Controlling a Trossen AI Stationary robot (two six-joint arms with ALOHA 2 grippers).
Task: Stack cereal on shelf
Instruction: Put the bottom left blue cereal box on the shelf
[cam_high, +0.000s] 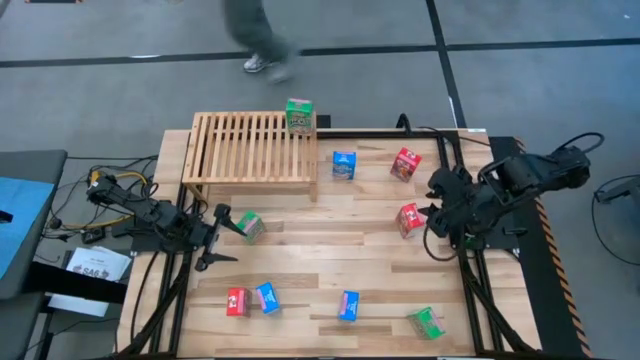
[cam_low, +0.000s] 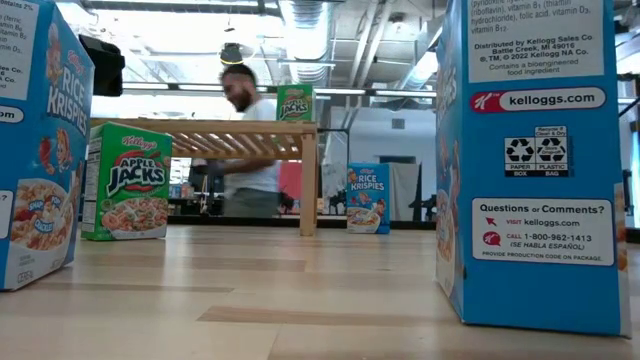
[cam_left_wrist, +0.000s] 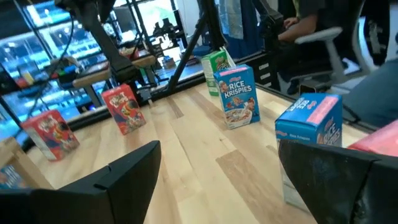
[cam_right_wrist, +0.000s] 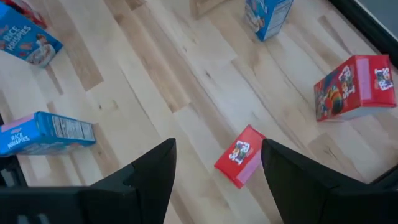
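shelf (cam_high: 250, 148) sitting at the far side, well away from the right gripper, one green cereal box (cam_high: 299, 115) standing on its right end; left gripper (cam_high: 222, 238) hanging with fingers spread and empty, another green box (cam_high: 250, 226) lying just beside its tips; right gripper (cam_high: 432, 213) hovering with fingers apart, holding nothing, a red box (cam_high: 409, 219) lying just beside them

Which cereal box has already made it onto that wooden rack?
Find the slatted wooden shelf at the table's far side. One green box stands upright on its right end. It is the only box on the shelf; all others sit on the tabletop.
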